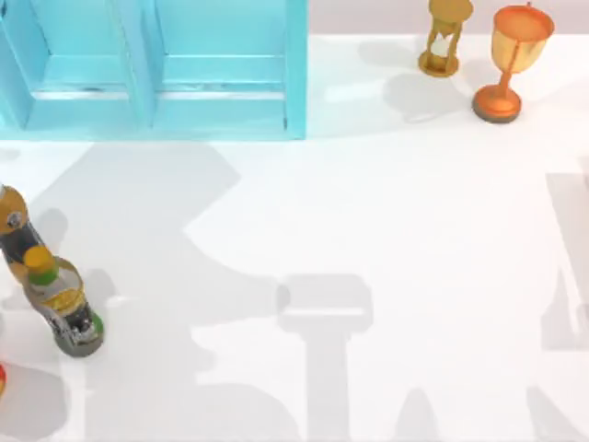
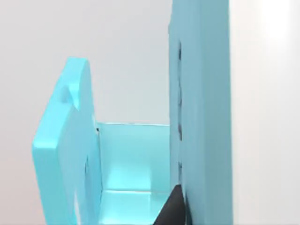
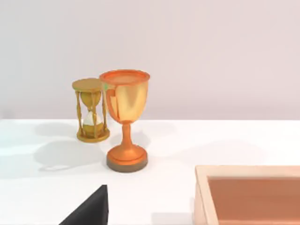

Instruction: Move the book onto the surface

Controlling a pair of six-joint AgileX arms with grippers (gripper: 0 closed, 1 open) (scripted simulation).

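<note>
**A:** Start close in. What does the left gripper [image 2: 172, 208] have?

**B:** I cannot tell how far open it is or whether it holds anything. It sits right up against the turquoise cabinet [image 2: 201, 117], by the mouth of one compartment, with a tilted blue panel [image 2: 63, 154] on the far side of that opening.

**A:** And the book?

**B:** I cannot pick it out for certain, nor its long axis. My guess is that it is the grey-blue slab standing upright right at the left gripper's fingers.

**A:** So the left arm is nearer?

**B:** Yes. The right gripper [image 3: 91, 211], its state also impossible to tell, is beside a wooden tray [image 3: 248, 169], facing the goblet [image 3: 125, 122] and hourglass [image 3: 92, 110] at the worktop's far right.

**A:** Room to set it down?

**B:** Plenty. The worktop [image 1: 386, 212] in front of the cabinet is broad and bare. Only the bottles [image 1: 64, 304] near the left edge need avoiding.
</note>
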